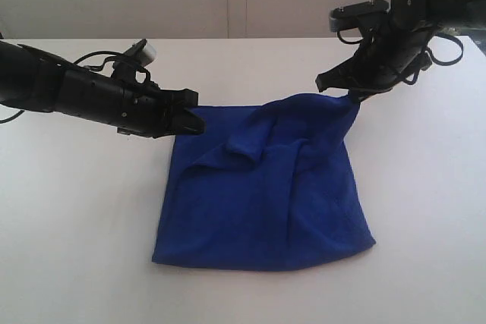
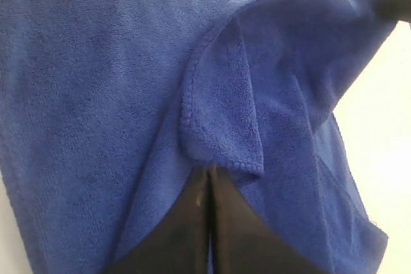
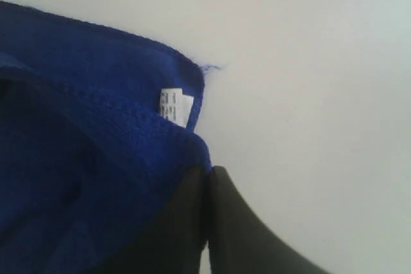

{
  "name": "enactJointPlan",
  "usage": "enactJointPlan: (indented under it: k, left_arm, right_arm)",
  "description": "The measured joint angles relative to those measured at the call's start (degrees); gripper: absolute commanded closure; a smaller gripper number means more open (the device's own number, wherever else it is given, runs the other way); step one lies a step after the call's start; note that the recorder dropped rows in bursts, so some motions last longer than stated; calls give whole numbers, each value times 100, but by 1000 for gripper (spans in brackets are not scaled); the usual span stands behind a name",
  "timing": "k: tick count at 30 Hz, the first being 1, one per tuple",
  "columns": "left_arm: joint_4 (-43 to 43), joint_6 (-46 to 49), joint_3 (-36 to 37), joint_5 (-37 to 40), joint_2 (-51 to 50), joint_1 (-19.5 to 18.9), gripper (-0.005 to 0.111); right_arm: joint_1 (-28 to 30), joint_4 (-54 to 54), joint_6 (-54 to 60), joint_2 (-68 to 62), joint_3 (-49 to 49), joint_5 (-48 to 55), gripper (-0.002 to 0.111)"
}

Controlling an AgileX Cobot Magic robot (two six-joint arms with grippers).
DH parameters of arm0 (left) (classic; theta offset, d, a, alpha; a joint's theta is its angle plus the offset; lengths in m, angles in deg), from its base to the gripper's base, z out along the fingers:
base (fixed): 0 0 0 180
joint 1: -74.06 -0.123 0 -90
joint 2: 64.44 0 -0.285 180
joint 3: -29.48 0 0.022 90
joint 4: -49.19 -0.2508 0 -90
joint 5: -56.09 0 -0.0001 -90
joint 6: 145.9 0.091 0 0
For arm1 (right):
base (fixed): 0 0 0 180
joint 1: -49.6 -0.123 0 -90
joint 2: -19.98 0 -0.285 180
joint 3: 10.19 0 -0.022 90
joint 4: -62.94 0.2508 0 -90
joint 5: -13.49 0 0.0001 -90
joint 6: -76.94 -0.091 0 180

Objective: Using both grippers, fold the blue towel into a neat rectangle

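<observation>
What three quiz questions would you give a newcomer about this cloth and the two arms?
1. True or false: the right pincer holds a corner of the blue towel lifted above the table.
2. What colour is the small label near that corner?
3. The left pincer is: A wide open; B shut, tips at the towel; C out of sight.
Key: 1 true; 2 white; 3 B.

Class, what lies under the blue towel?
The white table shows around the towel; under the corner held up by the right gripper, another towel layer shows. Anything beneath the flat part is covered.
</observation>
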Motion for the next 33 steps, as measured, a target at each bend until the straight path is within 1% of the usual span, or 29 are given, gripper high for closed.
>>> enactJointPlan:
  k: [9,14,18,20,22,25,27,29,33]
  left_arm:
    - [125,140,-354,262,-259,0,107]
    - [149,140,-416,397,-433,0,107]
    - [187,225,-416,414,-503,0,106]
    - [279,366,-416,414,-507,0,100]
    - [443,558,-416,414,-516,0,91]
    - [687,832,-416,414,-516,0,74]
    - [762,997,-416,414,-516,0,67]
    - [807,1077,-416,414,-516,0,64]
    - [831,1195,-501,469,-573,0,63]
  right_arm:
    - [0,-638,-660,-185,0,135,108]
    - [0,-932,-802,-185,0,308,108]
    - [0,-969,-811,-185,0,327,108]
    - [0,-977,-811,-185,0,327,108]
    - [0,-977,-825,-185,0,327,108]
    - [0,-977,-825,-185,0,327,108]
    - [0,-981,-825,-185,0,327,108]
    - [0,-991,-825,-185,0,327,108]
    - [0,-991,-825,-185,0,327,108]
